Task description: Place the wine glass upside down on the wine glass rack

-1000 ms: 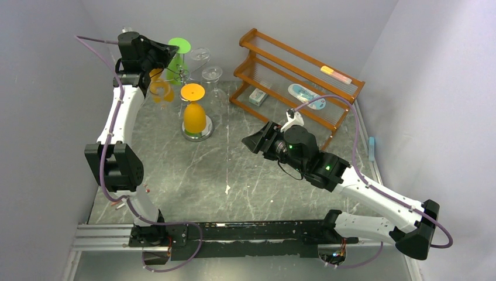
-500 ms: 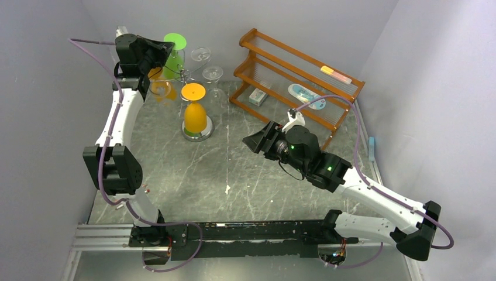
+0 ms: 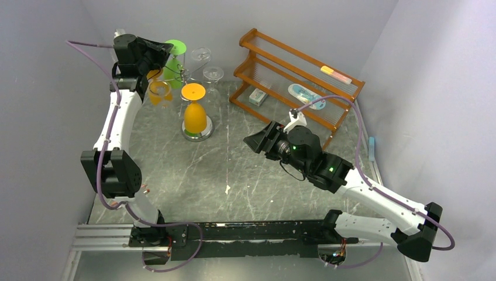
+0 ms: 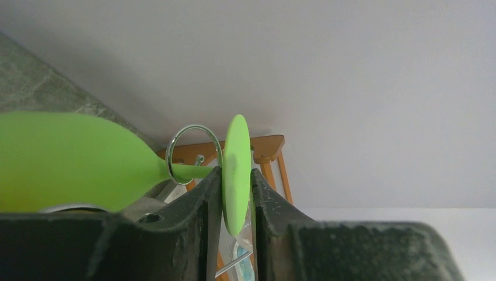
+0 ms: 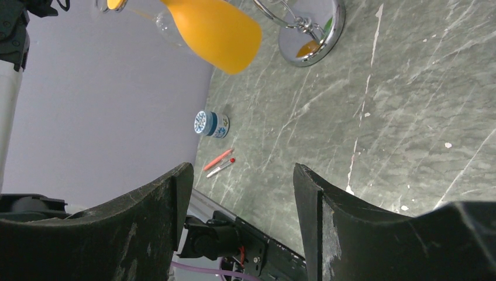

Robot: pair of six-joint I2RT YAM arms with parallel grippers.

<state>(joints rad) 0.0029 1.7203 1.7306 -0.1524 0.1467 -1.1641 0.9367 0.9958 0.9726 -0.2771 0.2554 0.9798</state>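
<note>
Left hand: my left hand is loosening on the green wine glass, with the flat green foot edge-on between the two fingers.
Right hand: my right hand is released, fingers wide apart and holding nothing, hanging above the counter in front of the wooden shelf.
Where the glass is: up at the far left of the wine glass rack, foot uppermost and bowl hanging down. Its stem passes through one silver scroll loop.
Seated or not: I cannot tell whether the loop already carries the weight or my fingers do.
Neighbours: an orange glass hangs upside down over the mirrored base, and clear glasses hang just beside my load.
How it handles: I judge it light, rigid and smooth, so it may slide in a pinch, and the thin stem would not forgive a knock against the wire.
Where to hold: the foot's rim. It is the broadest flat part and keeps my fingers clear of the loop.
Risk: opening before the foot rests on the wire would drop it.
</note>
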